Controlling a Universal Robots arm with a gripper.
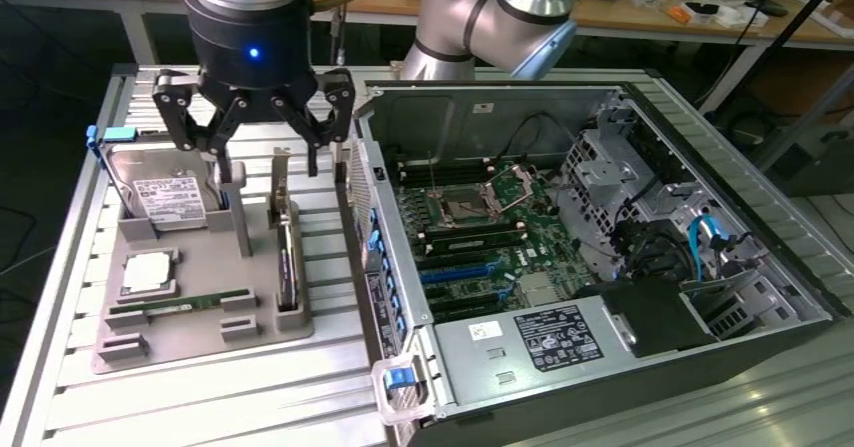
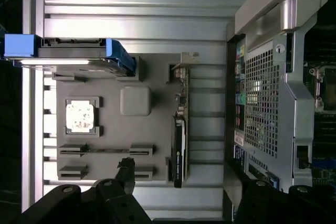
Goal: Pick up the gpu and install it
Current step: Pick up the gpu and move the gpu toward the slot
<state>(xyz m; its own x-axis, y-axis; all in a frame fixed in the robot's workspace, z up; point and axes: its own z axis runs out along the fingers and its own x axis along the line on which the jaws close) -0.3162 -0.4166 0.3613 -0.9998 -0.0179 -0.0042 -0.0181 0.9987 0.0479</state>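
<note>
The gpu [image 1: 284,257] is a thin dark card standing on edge in a slot of the grey holder tray [image 1: 200,345], with its metal bracket at the far end. In the wrist view the gpu [image 2: 179,135] runs along the tray's edge nearest the computer case. My gripper [image 1: 268,157] hangs open above the card's nearer part, one finger on each side of its line and not touching it. In the wrist view the gripper [image 2: 181,182] is wide open with the card's end between the dark fingertips [image 2: 126,172].
The tray also holds a silver hard drive [image 1: 167,199], a CPU [image 1: 147,272] and a green memory stick [image 1: 180,307]. The open computer case [image 1: 747,267] lies at the exterior view's right, its motherboard showing blue slots [image 1: 461,272]. A blue latch [image 1: 400,375] sticks out at its near corner.
</note>
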